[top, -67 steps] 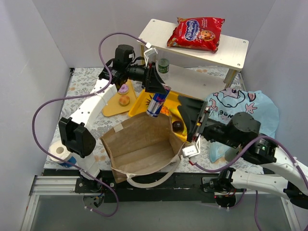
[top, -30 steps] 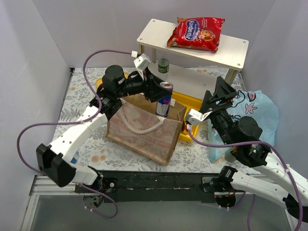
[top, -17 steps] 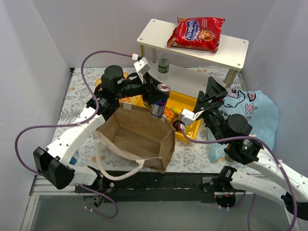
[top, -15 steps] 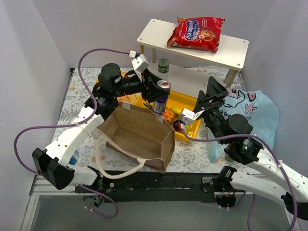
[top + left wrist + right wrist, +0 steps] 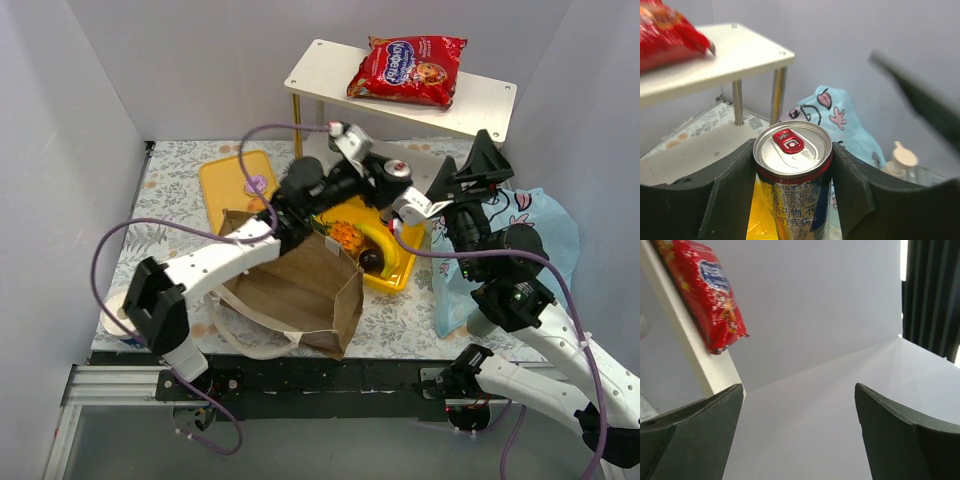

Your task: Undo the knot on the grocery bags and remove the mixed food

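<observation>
Swung rightward off the paper bag [image 5: 290, 290], the left gripper [image 5: 388, 182] clamps its jaws on the can [image 5: 792, 147], which is upright with its long axis vertical. The lower shelf board [image 5: 695, 155] lies just below and ahead, the likely set-down spot. The right gripper [image 5: 797, 390], jaws wide apart and empty, points up at the wall.

Shelf [image 5: 482, 98] — cookie packet [image 5: 405, 68] on top

L arm [image 5: 215, 262], R arm [image 5: 575, 362]: white links, black joints; purple cables [image 5: 97, 265]; L gripper [image 5: 792, 150], R gripper [image 5: 800, 390] black.
</observation>
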Available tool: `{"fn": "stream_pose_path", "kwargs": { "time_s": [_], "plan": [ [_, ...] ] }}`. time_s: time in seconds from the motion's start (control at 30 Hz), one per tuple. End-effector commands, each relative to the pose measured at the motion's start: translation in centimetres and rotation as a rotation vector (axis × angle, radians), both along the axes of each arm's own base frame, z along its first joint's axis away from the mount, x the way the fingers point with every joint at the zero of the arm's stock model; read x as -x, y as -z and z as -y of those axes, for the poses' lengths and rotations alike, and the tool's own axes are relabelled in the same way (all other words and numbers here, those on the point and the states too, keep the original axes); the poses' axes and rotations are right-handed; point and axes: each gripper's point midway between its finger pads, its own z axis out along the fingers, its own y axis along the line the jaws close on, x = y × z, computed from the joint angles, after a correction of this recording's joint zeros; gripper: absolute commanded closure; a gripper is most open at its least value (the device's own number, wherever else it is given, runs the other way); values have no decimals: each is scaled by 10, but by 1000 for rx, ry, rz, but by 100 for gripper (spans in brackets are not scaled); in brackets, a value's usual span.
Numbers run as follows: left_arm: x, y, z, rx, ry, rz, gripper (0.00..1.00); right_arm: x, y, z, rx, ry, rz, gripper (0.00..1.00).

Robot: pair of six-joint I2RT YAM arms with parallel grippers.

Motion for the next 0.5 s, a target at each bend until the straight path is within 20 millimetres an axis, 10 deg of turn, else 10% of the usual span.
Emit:
{"fn": "stream_pose_path", "kwargs": {
  "time_s": [0.0, 0.27, 0.47],
  "plan": [
    [-19, 5, 32, 144, -297, 117, 100, 16, -70, 43, -222, 74, 163, 2],
    [-81, 31, 79, 223, -457, 201, 100, 28, -121, 77, -341, 135, 261, 2],
    [-111, 52, 91, 220, -554, 225, 100, 28, -111, 81, -338, 143, 235, 2]
  ]
}}
